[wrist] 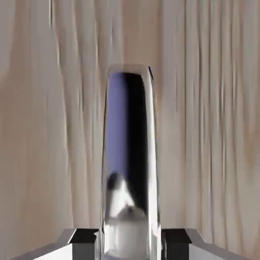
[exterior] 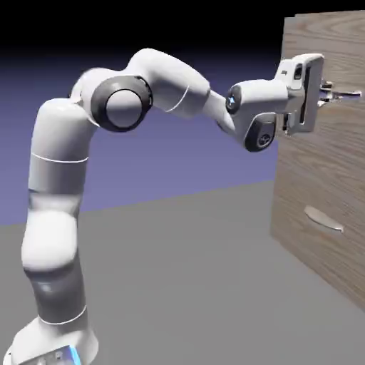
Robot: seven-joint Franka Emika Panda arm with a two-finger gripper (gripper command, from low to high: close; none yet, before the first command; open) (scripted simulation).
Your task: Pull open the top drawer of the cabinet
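Your hand (exterior: 329, 91) is clenched on the silver handle (wrist: 129, 162) of the top drawer (exterior: 335, 50), high on the cabinet (exterior: 321, 185), with a fingertip (wrist: 84, 242) pressed to either side of the bar. The risk from here is slippage: the polished, curved handle may slide out if you pull off-axis or too abruptly. How deep the bar sits between the fingers is hard to judge. The drawer front lies directly ahead of the hand, apparently still flush and unopened.
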